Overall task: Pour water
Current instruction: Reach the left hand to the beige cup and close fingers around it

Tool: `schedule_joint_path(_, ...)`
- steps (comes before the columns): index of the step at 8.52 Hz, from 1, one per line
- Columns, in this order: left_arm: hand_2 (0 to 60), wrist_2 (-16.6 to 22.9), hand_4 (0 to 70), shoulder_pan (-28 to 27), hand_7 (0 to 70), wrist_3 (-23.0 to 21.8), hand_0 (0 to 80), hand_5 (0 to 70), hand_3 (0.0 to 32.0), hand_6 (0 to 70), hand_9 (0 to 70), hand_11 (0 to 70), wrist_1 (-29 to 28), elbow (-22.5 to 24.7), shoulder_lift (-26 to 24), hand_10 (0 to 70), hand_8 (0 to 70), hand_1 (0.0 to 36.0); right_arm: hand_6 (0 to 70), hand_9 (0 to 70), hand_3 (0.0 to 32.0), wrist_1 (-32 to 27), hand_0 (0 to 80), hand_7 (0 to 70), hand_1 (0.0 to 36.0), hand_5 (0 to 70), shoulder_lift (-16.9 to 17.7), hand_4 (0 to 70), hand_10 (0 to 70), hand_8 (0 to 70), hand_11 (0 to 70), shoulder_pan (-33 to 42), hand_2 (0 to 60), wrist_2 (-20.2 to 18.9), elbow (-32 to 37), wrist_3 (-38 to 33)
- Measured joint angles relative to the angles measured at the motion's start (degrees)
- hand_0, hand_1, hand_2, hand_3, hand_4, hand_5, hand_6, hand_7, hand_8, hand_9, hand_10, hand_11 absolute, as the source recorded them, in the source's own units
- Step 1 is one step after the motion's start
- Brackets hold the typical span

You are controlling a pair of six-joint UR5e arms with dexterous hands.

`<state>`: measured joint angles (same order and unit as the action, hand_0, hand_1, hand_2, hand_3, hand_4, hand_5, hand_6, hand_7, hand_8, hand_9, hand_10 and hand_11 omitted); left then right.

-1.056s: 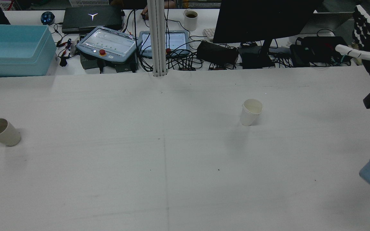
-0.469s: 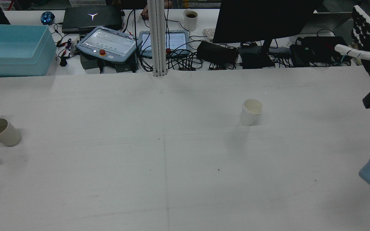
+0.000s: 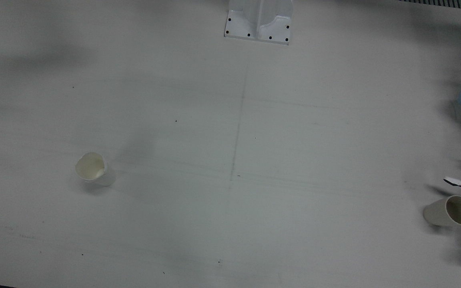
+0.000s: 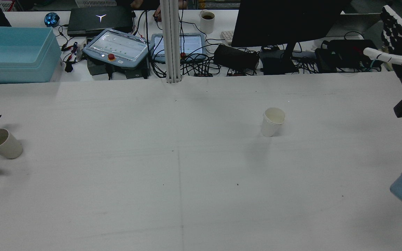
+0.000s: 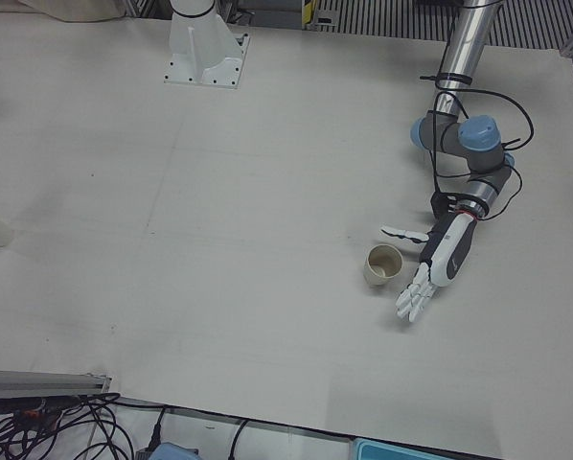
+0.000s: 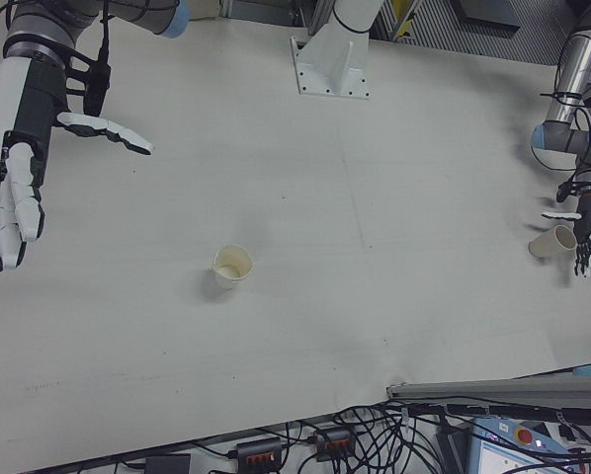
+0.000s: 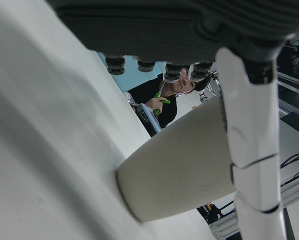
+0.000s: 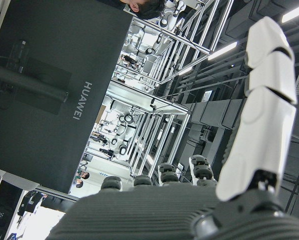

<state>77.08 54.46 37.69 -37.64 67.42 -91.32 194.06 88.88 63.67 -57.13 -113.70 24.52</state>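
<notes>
The beige cup [image 5: 383,264] stood near the table's [image 5: 219,240] left edge with the left hand [image 5: 438,259] spread just beside it, evidently reaching to grasp, needing closure next, while the white cup [image 6: 232,266] waited well apart and the right hand [image 6: 19,148] hung splayed, empty.

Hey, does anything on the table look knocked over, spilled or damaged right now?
Nothing is tipped or spilled. The beige cup stands upright beside the open left hand, and the table looks dry. One oddity: the white paper cup has a dented, uneven rim, as if slightly crushed.
</notes>
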Motion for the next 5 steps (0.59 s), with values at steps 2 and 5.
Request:
schedule_joint_path(2,0.2,0.02,0.0,-0.57,10.9,-0.30,57.2,17.4,3.0,0.0,3.3,6.6,0.26,0.04,-0.51,2.7,0.4,23.5,2.6,0.2,5.4,0.00,50.7,8.4,19.3,5.7,-0.19,6.8,0.5,0.0,2.7,-0.01,14.6,0.00,-0.03,0.00)
schedule_joint_path(5,2.5,0.03,0.0,-1.28,12.4,-0.76,57.1,31.4,0.0,0.0,2.6,8.2,0.37,0.51,-1.37,3.8,0.0,23.9,2.6,0.2,5.6,-0.02,50.7,8.4,19.3,5.6,-0.35,6.9,0.4,0.0,2.7,0.04,14.5,0.00,0.09,0.00)
